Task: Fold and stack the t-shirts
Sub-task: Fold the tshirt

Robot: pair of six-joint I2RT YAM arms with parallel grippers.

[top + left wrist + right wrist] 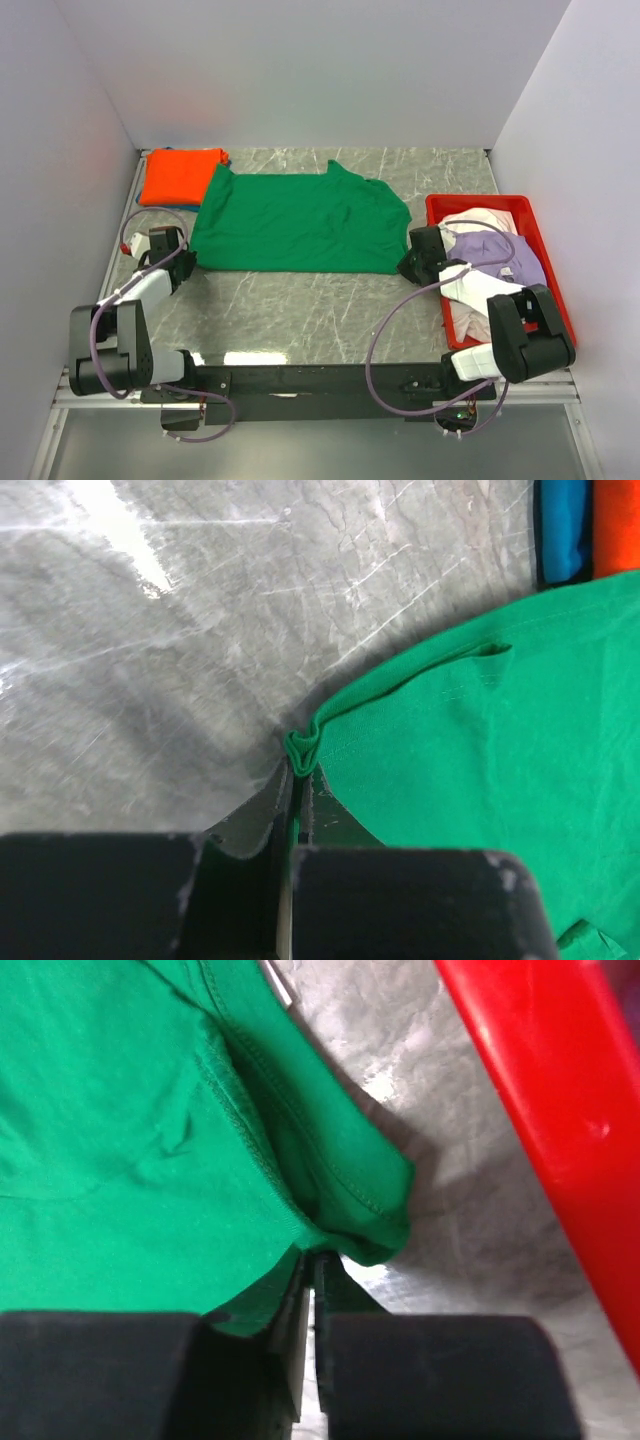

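**Ann:** Top view: the green t-shirt (300, 222) lies spread flat on the marble table (300, 320), collar pointing to three o'clock.

**Ben:** And both arms are on it. The left gripper (300, 778) sits at the shirt's eight o'clock corner. Its fingers are pressed tight together, with a small bunch of green hem squeezed between the tips.

**Ann:** Same story at four o'clock. The right gripper (312, 1262) shows only a sliver of gap between its fingers, and a hemmed fold of the green cloth is caught right at the tips.

**Ben:** So it's pinched at both near corners, and the rest of the cloth is down on the table.

**Ann:** Up at ten o'clock there's a folded orange t-shirt (180, 175), right against the green hem.

**Ben:** The left wrist camera catches a blue t-shirt (565, 530) alongside that orange one at one o'clock in its view. It's folded too.

**Ann:** Over at three o'clock is the red tray (540, 215), just beside the right gripper. Inside, a lilac t-shirt (495, 250) and a white t-shirt (470, 292) are heaped and crumpled.
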